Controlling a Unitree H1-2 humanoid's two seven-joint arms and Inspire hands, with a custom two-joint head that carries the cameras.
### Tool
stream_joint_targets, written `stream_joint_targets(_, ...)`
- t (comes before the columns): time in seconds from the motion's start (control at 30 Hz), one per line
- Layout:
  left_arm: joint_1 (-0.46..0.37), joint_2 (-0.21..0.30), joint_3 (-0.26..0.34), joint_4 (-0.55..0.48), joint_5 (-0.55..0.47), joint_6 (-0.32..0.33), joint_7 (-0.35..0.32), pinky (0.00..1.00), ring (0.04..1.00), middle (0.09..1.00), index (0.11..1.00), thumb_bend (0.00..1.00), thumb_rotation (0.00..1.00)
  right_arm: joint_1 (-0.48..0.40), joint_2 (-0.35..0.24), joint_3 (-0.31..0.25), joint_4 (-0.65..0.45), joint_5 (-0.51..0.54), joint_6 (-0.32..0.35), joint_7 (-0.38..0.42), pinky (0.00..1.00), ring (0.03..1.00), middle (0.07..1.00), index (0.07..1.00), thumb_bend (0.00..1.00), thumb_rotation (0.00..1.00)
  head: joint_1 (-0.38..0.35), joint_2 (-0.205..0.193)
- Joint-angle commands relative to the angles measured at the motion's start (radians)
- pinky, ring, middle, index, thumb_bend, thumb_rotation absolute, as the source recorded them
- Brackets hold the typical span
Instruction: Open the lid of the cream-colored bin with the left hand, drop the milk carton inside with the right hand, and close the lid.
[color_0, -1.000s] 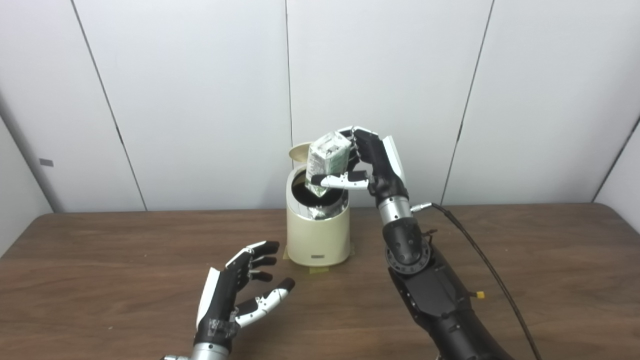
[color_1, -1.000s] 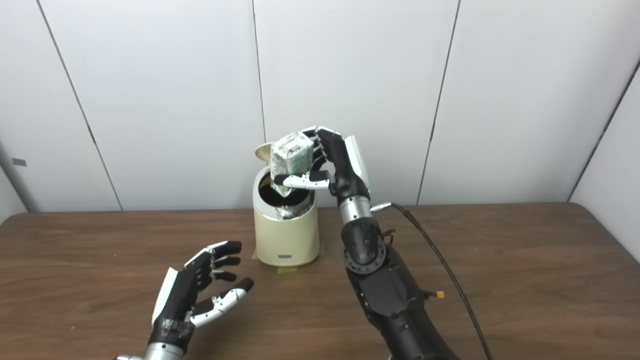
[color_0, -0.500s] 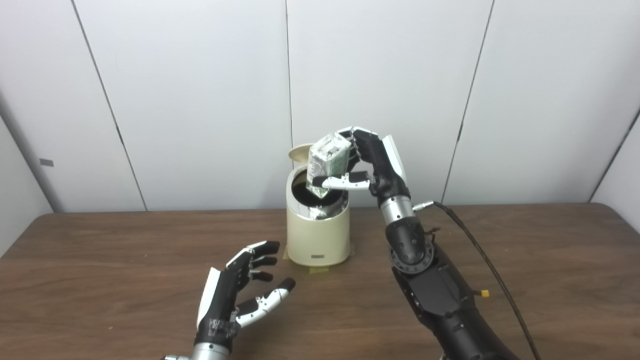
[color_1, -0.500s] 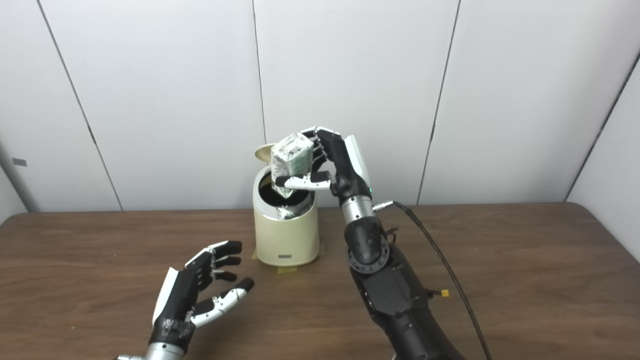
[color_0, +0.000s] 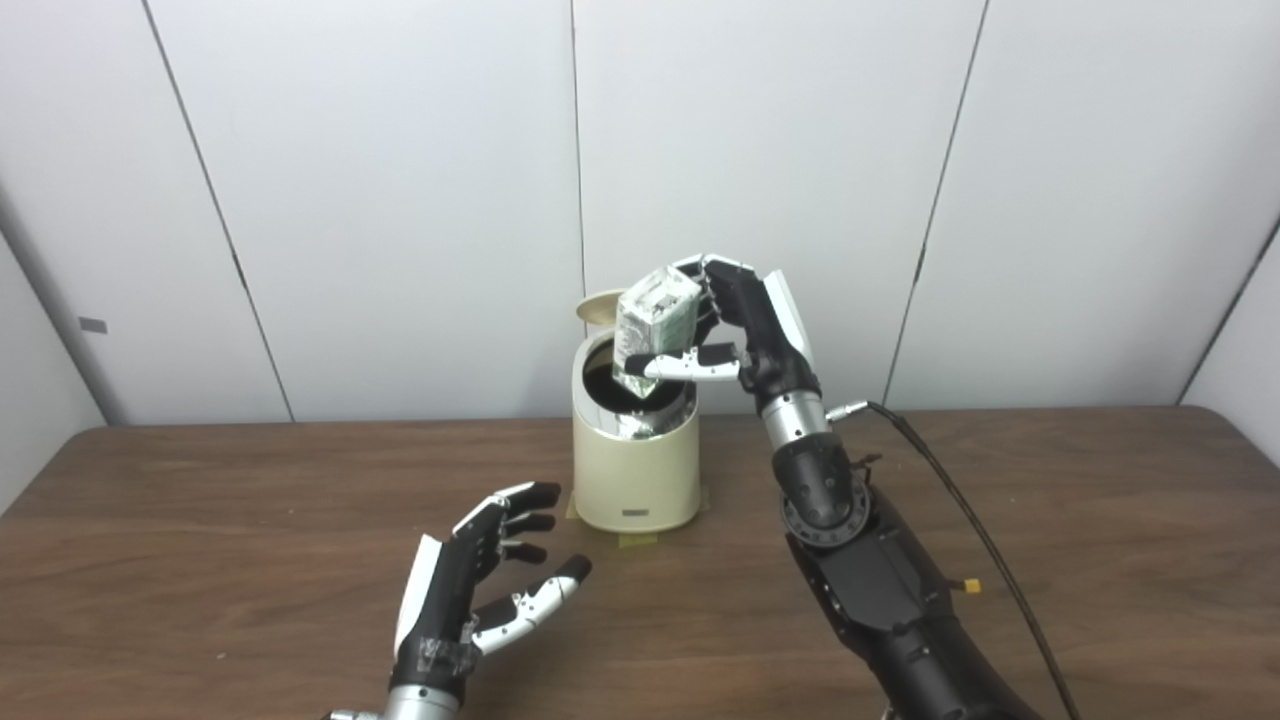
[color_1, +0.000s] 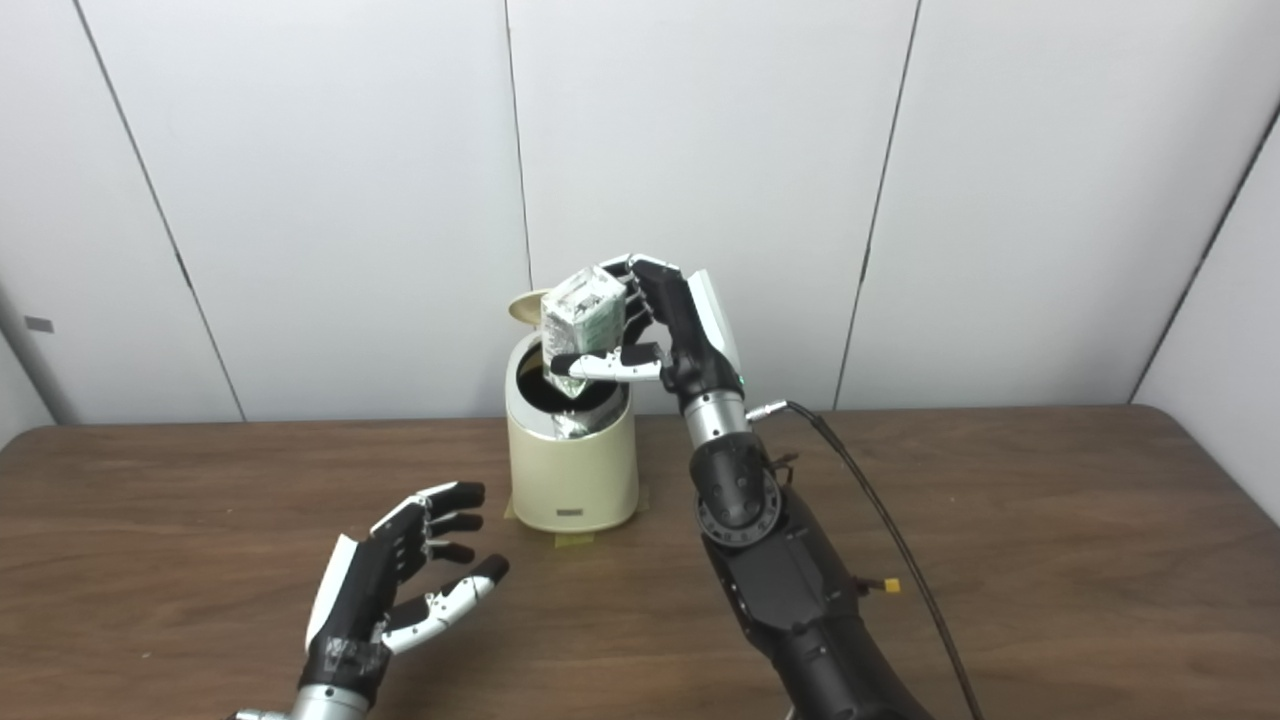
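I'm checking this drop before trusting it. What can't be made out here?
- Bin interior: dark in both views, contents unclear.
- Milk carton print: too small to read.
- Lid: mostly hidden behind the carton.
- Right hand far fingers: hidden behind the carton.
- Left hand wrist: cut by the bottom edge.

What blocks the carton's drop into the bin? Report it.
Nothing visible does. The lid stands open behind the mouth of the bin, and the right hand holds the milk carton tilted right over the dark opening.

bin (color_0: 634, 470) mouth: open under milk carton (color_0: 655, 318) | lid (color_0: 598, 303): upright behind | table (color_0: 200, 520): open either side
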Motion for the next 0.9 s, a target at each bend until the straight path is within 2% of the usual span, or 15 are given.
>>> stream_joint_targets(0.0, -0.035, -0.005, -0.002, -0.028, 0.011, -0.019, 0.015, 0.64, 0.739, 0.775, 0.747, 0.62, 0.15, -0.043, 0.002, 0.009, -0.021, -0.017, 0.01, 0.017, 0.3, 0.365, 0.464, 0.529, 0.53, 0.0, 0.0, 0.002)
stream_joint_targets(0.07, -0.035, -0.004, -0.001, -0.028, 0.012, -0.021, 0.015, 0.63, 0.738, 0.775, 0.746, 0.63, 0.15, -0.042, 0.002, 0.009, -0.024, -0.021, 0.016, 0.016, 0.31, 0.368, 0.482, 0.629, 0.56, 0.0, 0.0, 0.001)
stream_joint_targets(0.17, -0.035, -0.003, 0.0, -0.027, 0.007, -0.025, 0.014, 0.63, 0.738, 0.775, 0.743, 0.63, 0.15, -0.042, 0.003, 0.012, -0.023, -0.029, 0.018, 0.006, 0.32, 0.369, 0.489, 0.674, 0.57, 0.0, -0.001, 0.001)
stream_joint_targets(0.2, -0.034, -0.003, 0.0, -0.027, 0.003, -0.026, 0.013, 0.62, 0.739, 0.776, 0.742, 0.63, 0.16, -0.042, 0.003, 0.013, -0.021, -0.033, 0.017, 0.0, 0.34, 0.371, 0.563, 0.686, 0.75, 0.05, -0.001, 0.0)
stream_joint_targets(0.23, -0.034, -0.002, 0.001, -0.027, 0.001, -0.026, 0.012, 0.62, 0.741, 0.777, 0.742, 0.63, 0.16, -0.042, 0.003, 0.014, -0.02, -0.036, 0.016, -0.003, 0.34, 0.372, 0.592, 0.692, 0.81, 0.06, -0.001, 0.0)
stream_joint_targets(0.3, -0.033, -0.002, 0.001, -0.03, 0.002, -0.021, 0.011, 0.63, 0.742, 0.777, 0.742, 0.63, 0.15, -0.042, 0.004, 0.014, -0.019, -0.041, 0.012, -0.007, 0.35, 0.372, 0.617, 0.699, 0.86, 0.07, -0.003, 0.001)
stream_joint_targets(0.63, -0.031, 0.001, 0.001, -0.033, 0.001, -0.019, 0.009, 0.63, 0.741, 0.776, 0.744, 0.62, 0.14, -0.039, 0.0, 0.014, -0.016, -0.055, -0.001, -0.015, 0.39, 0.387, 0.702, 0.744, 0.86, 0.07, -0.003, 0.002)
stream_joint_targets(0.77, -0.032, 0.001, 0.003, -0.032, 0.004, -0.02, 0.013, 0.63, 0.735, 0.771, 0.743, 0.62, 0.12, -0.038, 0.0, 0.014, -0.014, -0.059, -0.008, -0.023, 0.38, 0.384, 0.688, 0.73, 0.86, 0.07, -0.003, 0.001)
stream_joint_targets(0.87, -0.032, 0.0, 0.006, -0.03, -0.002, -0.022, 0.012, 0.63, 0.736, 0.771, 0.743, 0.62, 0.14, -0.039, 0.002, 0.007, -0.003, -0.06, -0.048, -0.053, 0.35, 0.381, 0.604, 0.64, 0.83, 0.03, -0.005, 0.0)
